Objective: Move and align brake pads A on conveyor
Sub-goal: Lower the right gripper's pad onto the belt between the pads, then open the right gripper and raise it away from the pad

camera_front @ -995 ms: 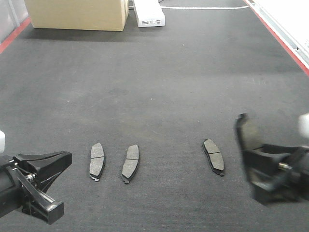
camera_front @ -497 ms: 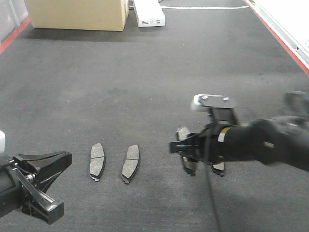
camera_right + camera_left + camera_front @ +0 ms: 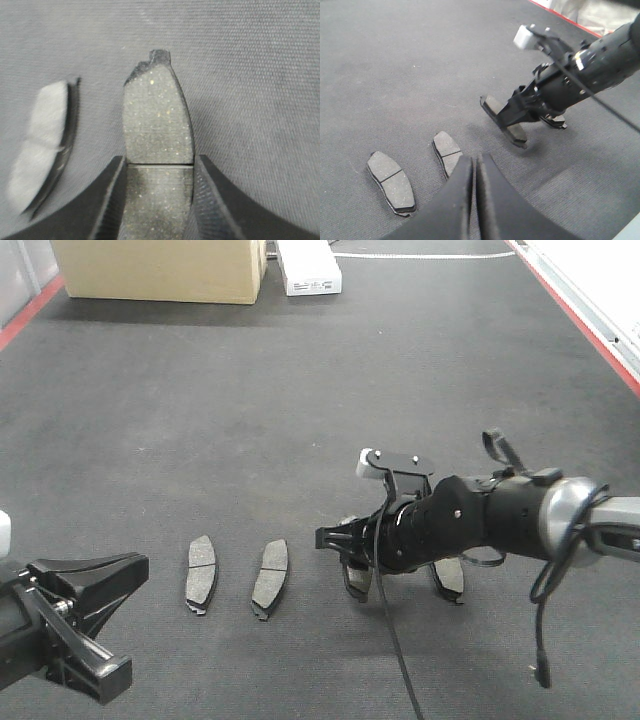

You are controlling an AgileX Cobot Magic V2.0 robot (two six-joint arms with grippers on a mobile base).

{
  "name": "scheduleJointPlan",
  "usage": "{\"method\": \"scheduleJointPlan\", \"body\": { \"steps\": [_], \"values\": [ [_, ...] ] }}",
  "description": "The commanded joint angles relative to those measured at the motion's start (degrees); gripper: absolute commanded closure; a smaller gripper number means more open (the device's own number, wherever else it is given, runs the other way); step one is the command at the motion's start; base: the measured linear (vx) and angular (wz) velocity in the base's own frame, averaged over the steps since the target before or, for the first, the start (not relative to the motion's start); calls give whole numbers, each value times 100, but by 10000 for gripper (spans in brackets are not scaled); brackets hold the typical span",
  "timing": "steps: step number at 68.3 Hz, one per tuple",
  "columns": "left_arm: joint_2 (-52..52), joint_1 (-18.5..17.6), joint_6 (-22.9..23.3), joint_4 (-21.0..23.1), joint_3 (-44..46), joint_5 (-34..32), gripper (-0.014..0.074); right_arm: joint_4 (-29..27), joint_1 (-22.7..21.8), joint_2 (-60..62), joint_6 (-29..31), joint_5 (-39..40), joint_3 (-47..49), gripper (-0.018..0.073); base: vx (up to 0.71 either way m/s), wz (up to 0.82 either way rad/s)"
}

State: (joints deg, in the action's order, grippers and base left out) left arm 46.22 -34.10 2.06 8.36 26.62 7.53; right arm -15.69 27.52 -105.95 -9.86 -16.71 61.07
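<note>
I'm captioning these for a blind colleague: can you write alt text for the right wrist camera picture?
Close-up of the right gripper shut on a dark grey brake pad, its speckled face toward the camera and its far end pointing up the frame. Behind it is dark felt belt, with a second, blurred pad lying at the left.

Right gripper (image 3: 352, 562) gripping brake pad (image 3: 357, 578)

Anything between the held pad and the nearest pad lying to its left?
Nothing: bare belt separates the held pad from that lying pad, clearest in the front view.
</note>
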Motion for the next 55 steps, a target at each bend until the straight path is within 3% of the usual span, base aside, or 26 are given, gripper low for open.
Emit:
{"method": "scheduleJointPlan", "body": {
  "steps": [1, 17, 28, 40, 55],
  "values": [
    [-26, -28, -2, 9, 137, -377, 603, -29, -25, 173, -11, 386, 174, 351, 0, 0],
    [-26, -28, -2, 9, 137, -377, 603, 1, -25, 94, -11, 606, 174, 120, 0, 0],
    [-26, -28, -2, 9, 137, -377, 603, 5, -25, 149, 3, 464, 174, 20, 0, 0],
    [-26, -28, -2, 9, 137, -377, 603, 434, -25, 762, 83, 208, 167, 35, 0, 0],
    [-26, -28, -2, 9, 137, -377, 603, 1333, -25, 2171, 65, 132, -493, 160, 0, 0]
  ]
}}
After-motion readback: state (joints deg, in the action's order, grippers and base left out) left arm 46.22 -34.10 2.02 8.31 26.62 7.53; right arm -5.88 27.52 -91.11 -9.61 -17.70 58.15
